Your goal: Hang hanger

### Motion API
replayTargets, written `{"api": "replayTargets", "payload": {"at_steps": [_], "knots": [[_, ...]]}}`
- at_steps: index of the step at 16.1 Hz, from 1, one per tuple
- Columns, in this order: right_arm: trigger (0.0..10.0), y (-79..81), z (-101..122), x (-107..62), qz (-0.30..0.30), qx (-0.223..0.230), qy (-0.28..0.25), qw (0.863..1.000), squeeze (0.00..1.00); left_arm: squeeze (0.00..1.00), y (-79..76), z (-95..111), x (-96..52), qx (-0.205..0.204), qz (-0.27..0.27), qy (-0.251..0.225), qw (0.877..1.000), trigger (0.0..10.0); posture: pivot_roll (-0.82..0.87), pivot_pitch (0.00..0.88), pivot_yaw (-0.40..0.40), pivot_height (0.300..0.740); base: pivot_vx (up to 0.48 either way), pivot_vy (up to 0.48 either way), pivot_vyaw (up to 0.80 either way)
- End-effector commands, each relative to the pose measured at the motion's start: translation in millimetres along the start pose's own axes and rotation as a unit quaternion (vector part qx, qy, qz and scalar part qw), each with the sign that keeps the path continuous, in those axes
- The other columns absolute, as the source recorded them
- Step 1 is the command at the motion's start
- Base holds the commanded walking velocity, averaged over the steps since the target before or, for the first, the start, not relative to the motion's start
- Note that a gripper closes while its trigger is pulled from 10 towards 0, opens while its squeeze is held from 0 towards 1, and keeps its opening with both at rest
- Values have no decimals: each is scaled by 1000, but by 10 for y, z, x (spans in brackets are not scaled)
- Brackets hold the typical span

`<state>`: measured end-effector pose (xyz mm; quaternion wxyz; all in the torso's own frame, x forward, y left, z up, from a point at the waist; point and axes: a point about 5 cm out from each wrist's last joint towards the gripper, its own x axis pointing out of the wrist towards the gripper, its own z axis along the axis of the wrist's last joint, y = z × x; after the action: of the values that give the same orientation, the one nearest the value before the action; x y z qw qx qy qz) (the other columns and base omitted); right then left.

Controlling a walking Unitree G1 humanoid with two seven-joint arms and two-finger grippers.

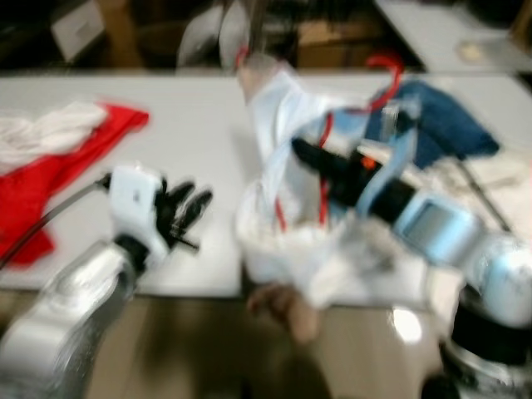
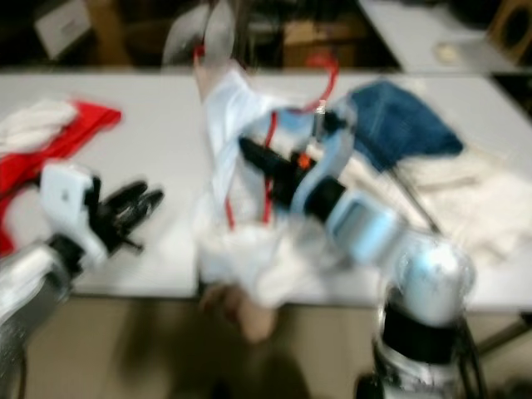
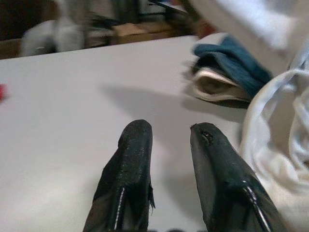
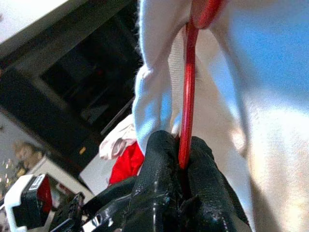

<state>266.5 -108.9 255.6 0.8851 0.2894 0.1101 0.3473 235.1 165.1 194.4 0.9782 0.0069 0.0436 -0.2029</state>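
So my right gripper [image 4: 181, 166] is pinching the red hanger [image 4: 187, 111] bar tight between its fingers, white shirt [image 1: 283, 241] draped on it, held over the table [image 1: 191, 150] near edge. Left gripper [image 3: 169, 140] hovers left of it, jaws slightly spread, holding nothing.

You've got a red hanger [image 4: 188, 104] inside a white garment [image 1: 287, 224], pinched by the black right gripper [image 4: 179, 166]. Left gripper [image 1: 184, 208] black w/ white wrist block. Table [image 1: 191, 141] pale grey. Red cloth [image 1: 50, 179] & white cloth [image 1: 37, 133] on the left; blue cloth [image 1: 445, 125] on the right.
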Motion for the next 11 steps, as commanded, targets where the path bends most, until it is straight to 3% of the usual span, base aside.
{"api": "replayTargets", "payload": {"at_steps": [1,3,4,8,11], "knots": [[10000,141,292,-85,28,-36,-46,998,0,0,-16,68,20,-1,2,-28,1000,10000,-117,57,62,740,0,0,794],[10000,213,541,-184,43,-82,-58,994,0,0,-16,67,39,-5,8,-40,999,10000,-128,55,55,740,0,0,794],[10000,213,542,-208,44,-92,-47,994,0,0,-43,64,30,-4,13,-39,999,10000,-118,64,49,740,0,0,794],[10000,69,288,-233,23,-87,8,996,0,0,-124,54,-2,-2,-2,-40,999,10000,-105,81,53,740,0,0,794],[10000,91,208,-296,37,-95,35,994,0,0,-149,102,49,9,-13,-46,999,10000,-106,62,60,740,0,0,798]]}}
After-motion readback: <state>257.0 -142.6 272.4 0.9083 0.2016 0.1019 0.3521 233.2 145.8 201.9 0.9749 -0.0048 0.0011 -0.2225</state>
